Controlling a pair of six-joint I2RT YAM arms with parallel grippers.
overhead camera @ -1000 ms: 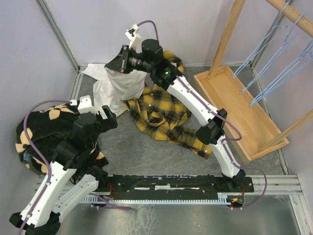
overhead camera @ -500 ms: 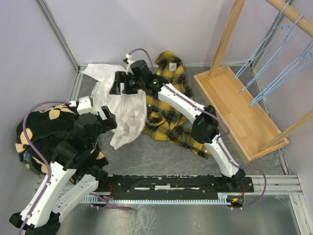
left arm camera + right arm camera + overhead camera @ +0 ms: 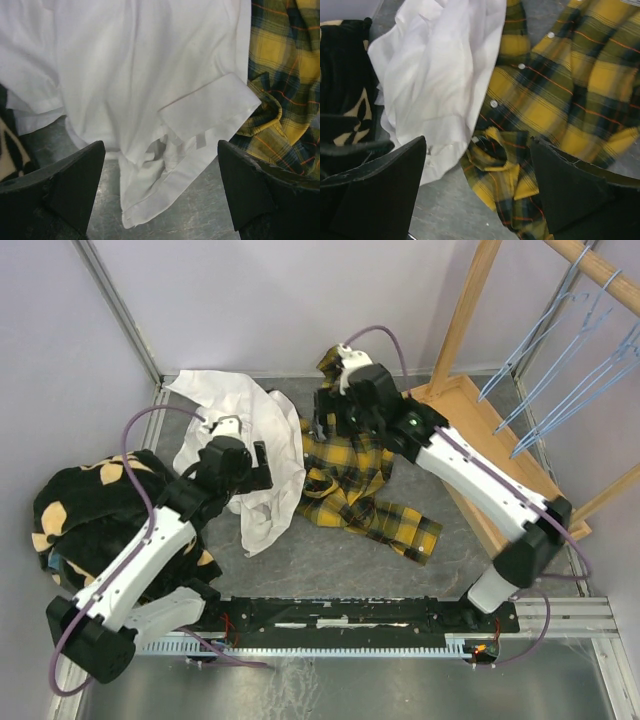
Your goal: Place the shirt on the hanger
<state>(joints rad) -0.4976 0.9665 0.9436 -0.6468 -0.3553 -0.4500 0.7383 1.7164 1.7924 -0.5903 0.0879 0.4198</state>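
From the overhead camera, the one container I see is the wooden tray point(image 3: 497, 483) at the right of the frame. A wooden post stands in its far corner. Above it, in the upper right, the light-blue hangers point(image 3: 572, 402) hang from a wooden rail point(image 3: 590, 265), well apart from the clothes.

The shirt point(image 3: 345, 490) lies crumpled on the grey table point(image 3: 300, 565) in the middle of the frame, its collar toward the near side and one sleeve trailing toward the lower right. My right arm crosses over its right part. A white garment point(image 3: 255, 425) lies to its left and laps over its left edge, and a black fleece point(image 3: 80, 500) is heaped at the far left. The left gripper point(image 3: 258, 466) sits over the white garment. The right gripper point(image 3: 323, 427) sits over the shirt's far part, near where the two fabrics meet.

On the left wrist camera, my fingers point(image 3: 70, 187) are spread wide and hold nothing. White cloth fills most of the frame between them, with a folded cuff right of centre. The plaid shows along the right edge, partly under that cuff, and a bit of fleece is at the lower left.

On the right wrist camera, those fingers point(image 3: 570, 192) are also wide apart and empty. Between them is a bunched fold of plaid. The button placket runs up toward the upper right, and the white garment covers the shirt's left margin. The fleece is at the far left.
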